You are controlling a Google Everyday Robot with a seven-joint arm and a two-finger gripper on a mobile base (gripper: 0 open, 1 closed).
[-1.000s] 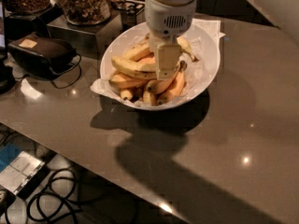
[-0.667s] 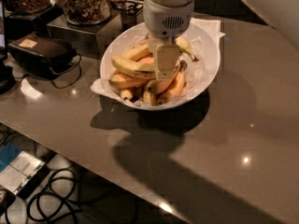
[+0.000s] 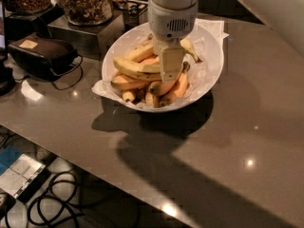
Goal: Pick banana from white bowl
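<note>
The white bowl (image 3: 209, 82) stands on the grey counter, lined with crinkled white paper and holding several yellow bananas (image 3: 135, 70). My gripper (image 3: 171, 75) hangs straight down from the white arm over the bowl's middle, its tip just above the bananas. The gripper's body hides the bananas right below it.
A black pouch with a cord (image 3: 40, 56) lies at the left of the bowl. Glass jars of snacks (image 3: 85, 1) stand on a dark box behind it. The counter's front edge (image 3: 95, 158) runs diagonally, with cables on the floor below.
</note>
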